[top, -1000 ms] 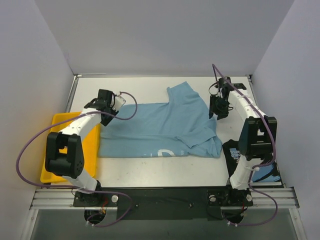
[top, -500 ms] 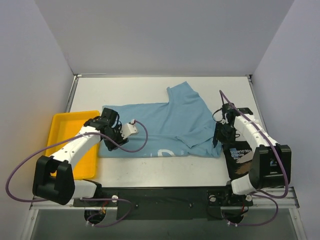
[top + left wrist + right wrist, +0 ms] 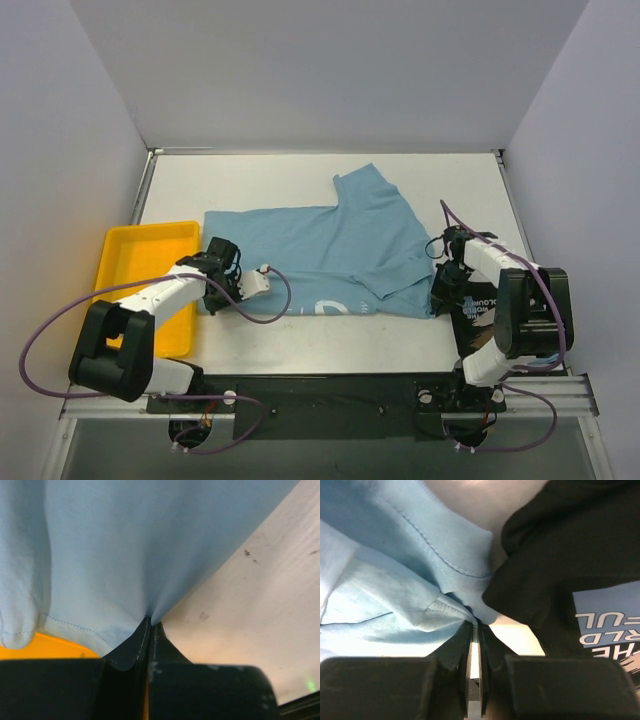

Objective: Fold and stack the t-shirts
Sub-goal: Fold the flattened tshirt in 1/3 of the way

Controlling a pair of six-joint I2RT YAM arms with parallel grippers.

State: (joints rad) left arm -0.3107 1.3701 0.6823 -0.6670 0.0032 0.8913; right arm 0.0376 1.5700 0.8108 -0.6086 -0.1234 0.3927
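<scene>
Your left tool [image 3: 150,622] is pinched shut on the near-left hem of the light blue t-shirt [image 3: 320,245], spread across the surface [image 3: 250,180]. Your right tool [image 3: 474,623] grips its near-right hem, beside the black t-shirt [image 3: 555,555]. Pull both evenly toward the near edge, leaving the black cloth behind.

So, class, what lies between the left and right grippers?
The light blue t-shirt spans that stretch in the top view, the left gripper and right gripper each pinching a near corner.
</scene>
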